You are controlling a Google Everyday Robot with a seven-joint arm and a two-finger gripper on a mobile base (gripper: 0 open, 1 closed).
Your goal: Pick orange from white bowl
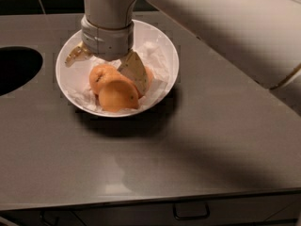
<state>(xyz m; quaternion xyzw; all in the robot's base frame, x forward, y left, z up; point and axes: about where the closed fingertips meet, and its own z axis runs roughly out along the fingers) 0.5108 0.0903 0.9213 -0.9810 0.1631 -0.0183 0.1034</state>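
Note:
The white bowl (162, 46), lined with crumpled white paper, sits at the back left of the grey counter. Three oranges lie in it. The orange (100, 76) with the dark stem dimple is at the left. A paler one (118, 96) lies in front, and a deeper-orange one (149, 76) is half hidden at the right. My gripper (104, 69) reaches down into the bowl from above, open. One finger (75, 55) is by the bowl's left rim and the other (134, 71) stands between the oranges. The dimpled orange lies between the two fingers, which are not closed on it.
A dark round opening (16, 69) is cut into the counter at the far left. My pale arm (225, 27) crosses the upper right above the counter. A drawer handle (190, 213) shows below the counter's front edge.

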